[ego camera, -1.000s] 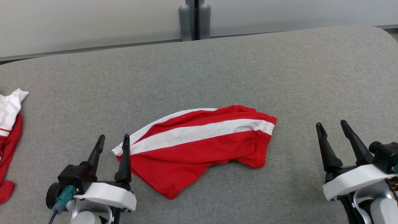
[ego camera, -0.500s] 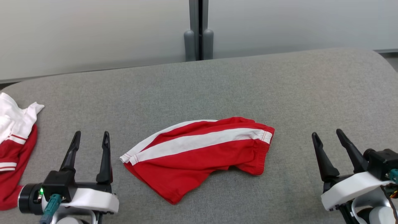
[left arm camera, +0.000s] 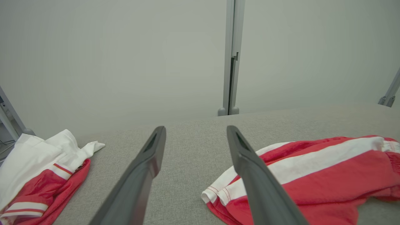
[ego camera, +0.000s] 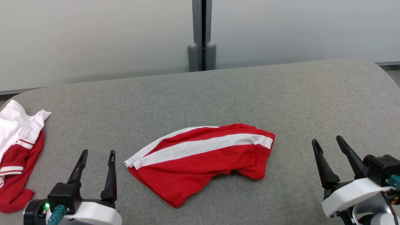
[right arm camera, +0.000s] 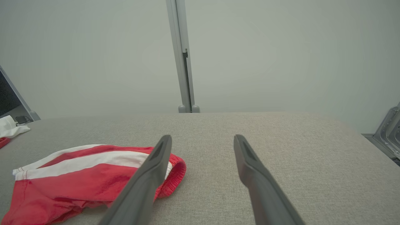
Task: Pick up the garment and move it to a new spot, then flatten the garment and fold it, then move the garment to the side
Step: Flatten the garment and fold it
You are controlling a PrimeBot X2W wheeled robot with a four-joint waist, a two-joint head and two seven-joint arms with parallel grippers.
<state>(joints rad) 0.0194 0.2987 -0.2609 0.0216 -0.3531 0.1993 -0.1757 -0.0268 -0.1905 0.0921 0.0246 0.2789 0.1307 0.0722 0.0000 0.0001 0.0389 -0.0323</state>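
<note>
shorts (ego camera: pixel 200 159) on table (ego camera: pixel 281 93) centre | other garment (ego camera: pixel 15 150) far left

left gripper (ego camera: pixel 98 152): lower left, two dark fingers (ego camera: pixel 109 176) spread wide, pointing up the head view, empty | right gripper (ego camera: pixel 326 139): lower right, fingers spread wide, tilted a little leftward, empty | wrists (ego camera: pixel 350 190): white housings, both low

Grey fabric table (ego camera: pixel 281 93) w/ red+white shorts (ego camera: pixel 200 159) lying mid-front, another red/white garment (ego camera: pixel 18 156) bunched at left edge.
</note>
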